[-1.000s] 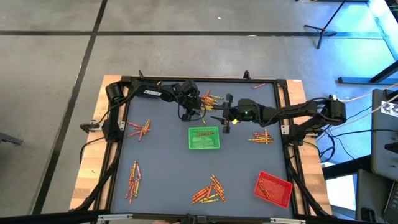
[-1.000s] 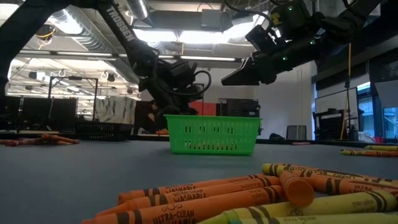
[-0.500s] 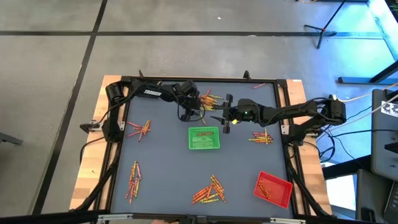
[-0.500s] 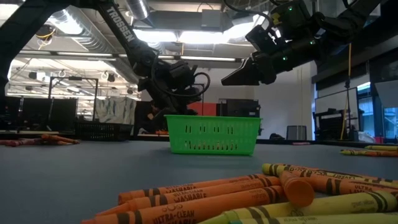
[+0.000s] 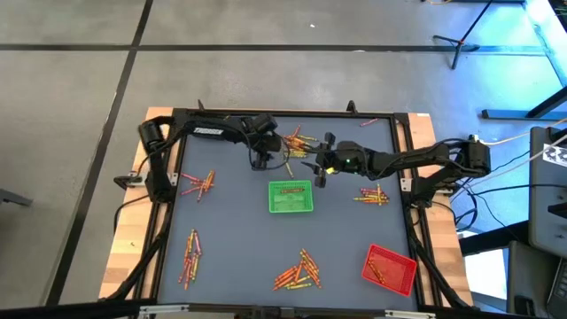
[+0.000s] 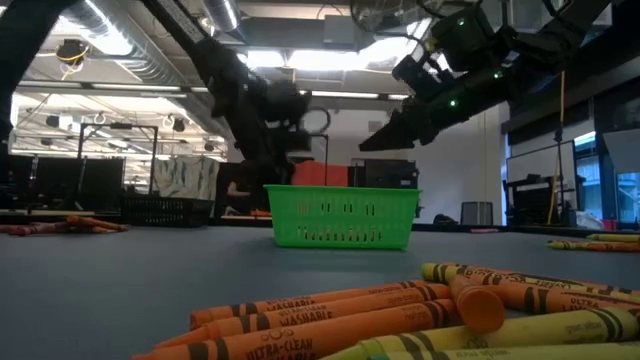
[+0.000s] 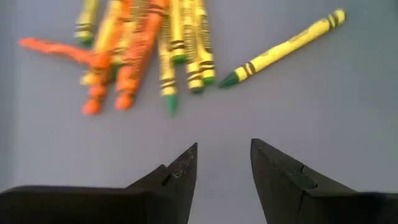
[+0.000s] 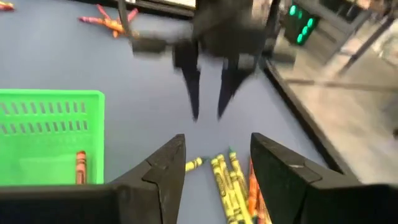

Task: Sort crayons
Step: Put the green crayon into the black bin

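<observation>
Crayons lie in several loose piles on the blue-grey table: at the far side (image 5: 298, 140), left (image 5: 200, 182), near left (image 5: 190, 255), near middle (image 5: 299, 270) and right (image 5: 372, 195). My left gripper (image 7: 224, 167) hangs open above the table next to the far pile (image 7: 143, 43), with nothing between its fingers; a single yellow-and-green crayon (image 7: 283, 46) lies apart from that pile. My right gripper (image 8: 214, 163) is open and empty too. It hovers beyond the green tray's far right corner (image 5: 312, 174), pointing toward my left gripper (image 8: 208, 87).
The green tray (image 5: 291, 197) stands mid-table with an orange crayon (image 8: 81, 167) lying in it. A red tray (image 5: 388, 268) holding a few crayons sits at the near right corner. A black frame (image 5: 283, 113) borders the table. Bare table lies between the piles.
My left gripper has risen from the table beside the far pile and tipped and rolled as it went up, staying open. My right gripper has rolled slightly in place. No crayons have moved.
</observation>
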Controlling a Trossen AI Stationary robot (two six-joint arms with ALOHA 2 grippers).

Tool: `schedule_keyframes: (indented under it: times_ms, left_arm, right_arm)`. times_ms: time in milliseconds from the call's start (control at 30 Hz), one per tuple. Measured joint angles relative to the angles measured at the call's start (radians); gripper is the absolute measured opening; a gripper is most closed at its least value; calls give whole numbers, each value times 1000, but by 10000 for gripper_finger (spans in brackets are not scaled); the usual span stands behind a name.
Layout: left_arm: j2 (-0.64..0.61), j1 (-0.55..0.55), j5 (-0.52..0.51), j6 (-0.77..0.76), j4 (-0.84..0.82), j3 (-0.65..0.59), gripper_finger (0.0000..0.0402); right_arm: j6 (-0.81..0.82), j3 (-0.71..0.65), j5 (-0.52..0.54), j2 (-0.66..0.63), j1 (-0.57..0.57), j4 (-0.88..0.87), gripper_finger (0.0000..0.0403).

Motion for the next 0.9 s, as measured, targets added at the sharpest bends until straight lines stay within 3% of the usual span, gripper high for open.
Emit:
schedule_keyframes:
  times_ms: [200,600,733,900]
  left_arm:
    - [-161,13,-1,-104,-17,-94,133]
    - [-563,2,-146,-264,336,-547,132]
    - [-658,-11,-184,-304,390,-637,133]
    - [-710,-21,-186,-310,427,-680,133]
  right_arm:
    - [111,157,-8,127,-9,-191,177]
    - [329,640,-34,465,-37,-729,177]
    - [396,738,-49,543,-49,-844,177]
    - [474,806,-74,608,-64,-865,177]
